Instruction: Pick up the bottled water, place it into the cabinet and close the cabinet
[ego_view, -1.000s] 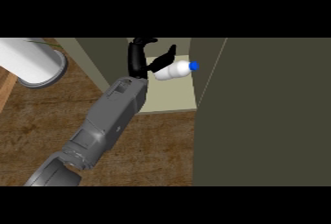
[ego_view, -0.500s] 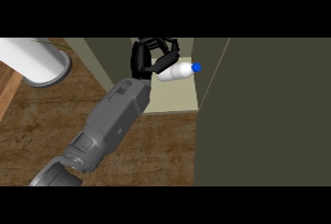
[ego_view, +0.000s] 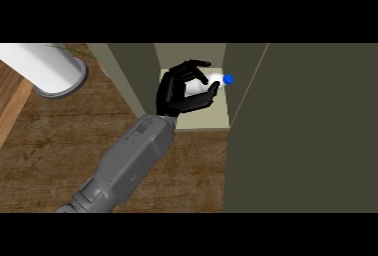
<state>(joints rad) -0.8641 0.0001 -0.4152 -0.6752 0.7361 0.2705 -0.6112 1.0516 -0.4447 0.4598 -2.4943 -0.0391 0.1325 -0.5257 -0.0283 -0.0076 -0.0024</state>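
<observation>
The bottled water (ego_view: 217, 80) is white with a blue cap (ego_view: 228, 79). It lies on its side inside the cabinet, cap pointing right, above the pale shelf (ego_view: 203, 119). My left hand (ego_view: 173, 92) reaches in from the lower left. Its fingers curl over the top of the bottle and the thumb sits under it, hiding most of the bottle's body. The cabinet door (ego_view: 310, 130) stands open at the right as a large dark olive panel.
A big white cylinder with a grey rim (ego_view: 48, 70) lies at the upper left on the wooden counter (ego_view: 52, 150). The cabinet's left wall (ego_view: 136, 75) stands just beside my wrist. My grey forearm (ego_view: 125, 165) crosses the counter diagonally.
My left hand has shifted down and slightly right in the picture, and its fingers, spread upward half a second ago, now curl over the bottle. The bottle has moved slightly right.
</observation>
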